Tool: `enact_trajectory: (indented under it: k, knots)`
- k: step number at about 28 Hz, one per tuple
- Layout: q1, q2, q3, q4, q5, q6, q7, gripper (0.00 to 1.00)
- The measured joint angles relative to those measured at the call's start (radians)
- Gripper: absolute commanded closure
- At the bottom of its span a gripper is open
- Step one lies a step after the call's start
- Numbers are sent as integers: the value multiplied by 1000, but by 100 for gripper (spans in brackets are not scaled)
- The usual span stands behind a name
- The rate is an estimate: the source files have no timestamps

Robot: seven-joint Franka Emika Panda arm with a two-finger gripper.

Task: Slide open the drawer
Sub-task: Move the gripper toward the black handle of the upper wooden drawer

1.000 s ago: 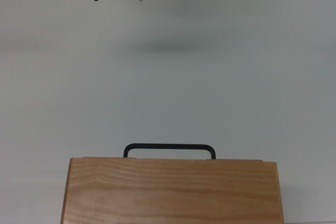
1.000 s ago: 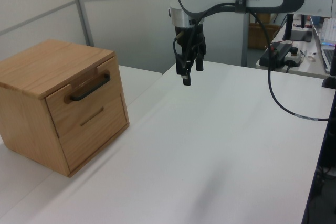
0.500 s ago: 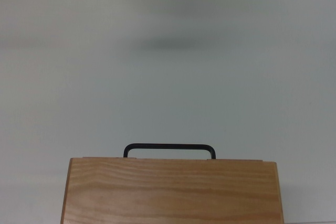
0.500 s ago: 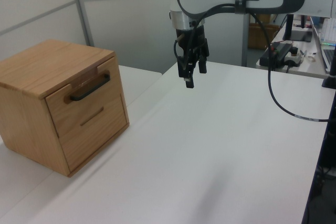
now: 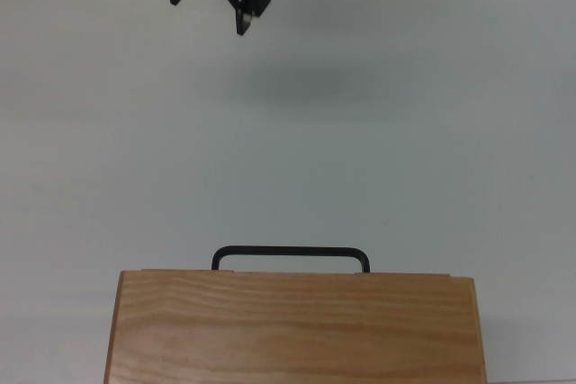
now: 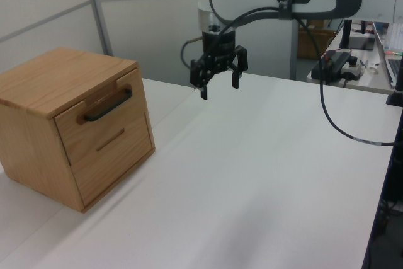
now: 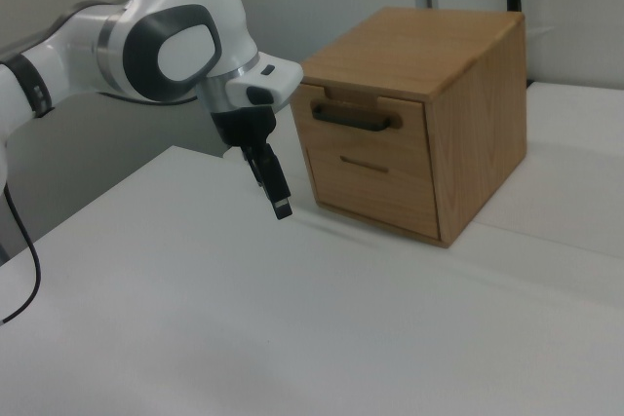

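- Your hand (image 6: 219,85) hangs above the white desk (image 6: 264,174), fingers spread apart, holding nothing.
- The drawer (image 6: 101,116) sits closed in the cabinet (image 6: 60,80) at the left view's left, well apart from your hand.

White table (image 6: 264,181), pale panelled wall (image 6: 145,23) behind, cluttered desk (image 6: 352,67) at the left view's right

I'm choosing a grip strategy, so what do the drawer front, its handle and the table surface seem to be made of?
The drawer front looks like light wood with a smooth matte finish; grain lines show. Its handle looks like thin black metal bar, though coated plastic can't be ruled out. The table looks like a smooth white laminate, plain and faintly reflective.
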Motion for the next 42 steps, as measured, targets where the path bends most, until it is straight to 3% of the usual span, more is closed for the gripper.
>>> enact_trajectory:
  k: [9,19,27,31,42]
  knots:
    - [24,29,3,0,0,56,376,0]
    - [43,36,3,0,-1,144,466,0]
    - [42,61,2,0,-35,292,759,0]
    - [43,82,2,0,-72,303,814,0]
    - [46,158,2,23,-85,472,885,0]
